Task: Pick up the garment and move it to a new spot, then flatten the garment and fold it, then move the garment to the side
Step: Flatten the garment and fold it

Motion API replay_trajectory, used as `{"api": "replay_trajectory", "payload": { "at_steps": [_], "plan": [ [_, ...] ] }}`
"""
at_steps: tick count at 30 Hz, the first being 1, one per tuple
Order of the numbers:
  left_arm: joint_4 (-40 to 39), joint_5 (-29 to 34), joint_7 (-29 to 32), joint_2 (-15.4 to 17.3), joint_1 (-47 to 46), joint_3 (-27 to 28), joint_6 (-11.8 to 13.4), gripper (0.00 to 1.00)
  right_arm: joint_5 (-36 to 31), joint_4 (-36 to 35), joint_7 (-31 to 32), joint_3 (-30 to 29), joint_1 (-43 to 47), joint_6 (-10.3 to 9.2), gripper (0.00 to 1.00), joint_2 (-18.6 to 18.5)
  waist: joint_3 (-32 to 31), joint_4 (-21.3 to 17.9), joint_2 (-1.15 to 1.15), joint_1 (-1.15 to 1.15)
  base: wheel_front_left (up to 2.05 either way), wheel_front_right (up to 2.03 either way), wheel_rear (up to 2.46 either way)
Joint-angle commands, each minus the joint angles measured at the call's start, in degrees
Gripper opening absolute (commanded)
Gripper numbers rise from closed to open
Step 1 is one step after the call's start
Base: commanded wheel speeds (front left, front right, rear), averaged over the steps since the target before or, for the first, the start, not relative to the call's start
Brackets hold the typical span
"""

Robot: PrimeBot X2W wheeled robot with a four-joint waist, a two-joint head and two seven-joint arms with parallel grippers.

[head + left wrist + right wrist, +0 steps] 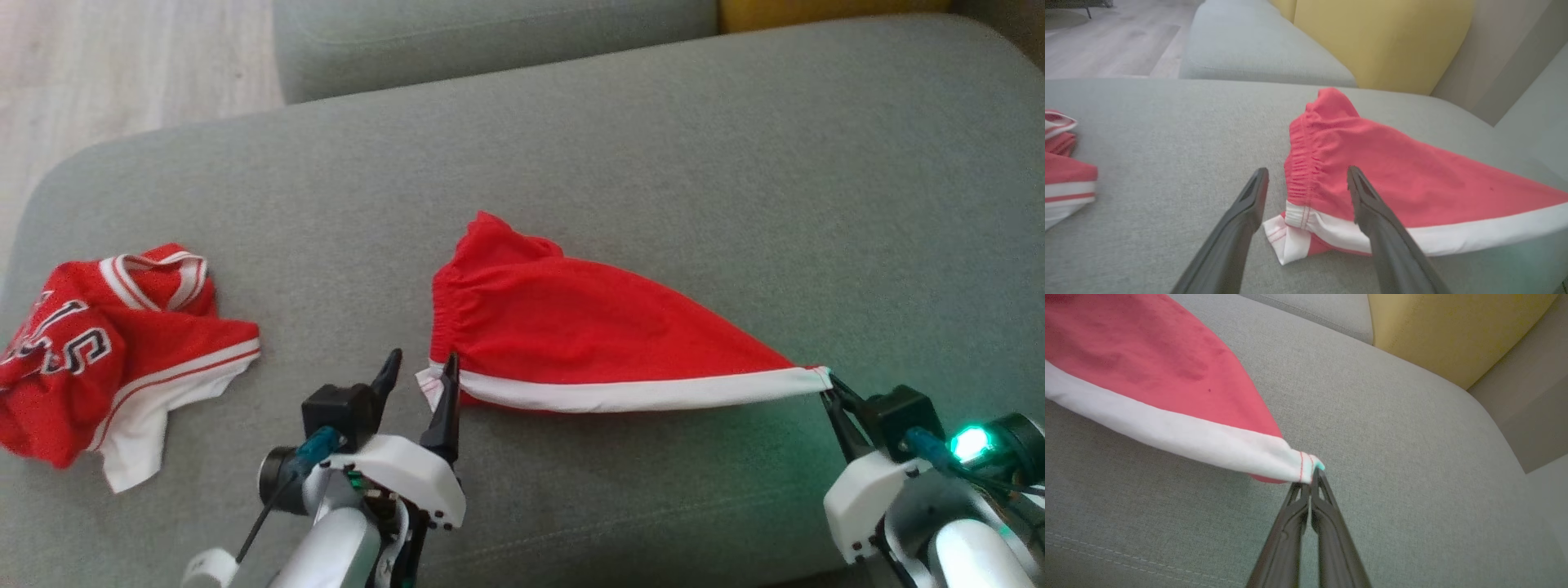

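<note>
The shorts (pixel 571 327) are lying on the sofa (pixel 694 147), drawn out rightward into a taut point along the white hem (pixel 637 396). The right tool (pixel 831 390) is pinching that hem's far corner, its fingers pressed together on the cloth. The left tool (pixel 423 363) is hovering spread at the opposite corner, gripping nothing. A crumpled jersey (pixel 106 343) is sitting well apart to the left. Flattening seems to be the step in hand. Next, the left tool needs to be closing on the loose white corner, with the 2 tools then pulling apart.
</note>
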Motion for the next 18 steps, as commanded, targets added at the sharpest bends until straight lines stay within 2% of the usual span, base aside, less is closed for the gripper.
{"api": "replay_trajectory", "payload": {
  "at_steps": [1,5,11,18],
  "plan": [
    [-0.8,-0.1,0.1,-0.1,-3.0,1.2,-0.4,1.00,0.4,-1.9,-0.4,1.1,-1.4,0.39,0.00,-0.6,0.9,-1.0,0.00,0.00,0.00,0.00,0.00],
    [2.8,0.0,0.7,-0.1,-4.4,0.1,-0.9,1.00,0.9,-1.2,-1.4,1.2,-2.0,0.39,0.00,0.0,1.5,-1.5,0.00,0.00,0.00,0.00,0.00],
    [7.7,1.4,1.3,0.6,-6.5,-0.5,0.4,1.00,0.9,-0.2,-2.5,0.6,-2.5,0.39,0.00,0.8,1.8,-0.9,0.00,0.00,0.00,0.00,0.00],
    [11.9,-0.2,1.6,0.5,-9.3,-1.2,-3.3,1.00,1.0,0.5,-3.2,0.5,-3.0,0.39,0.00,0.9,2.3,-0.5,0.00,0.00,0.00,0.00,0.00]
  ]
}}
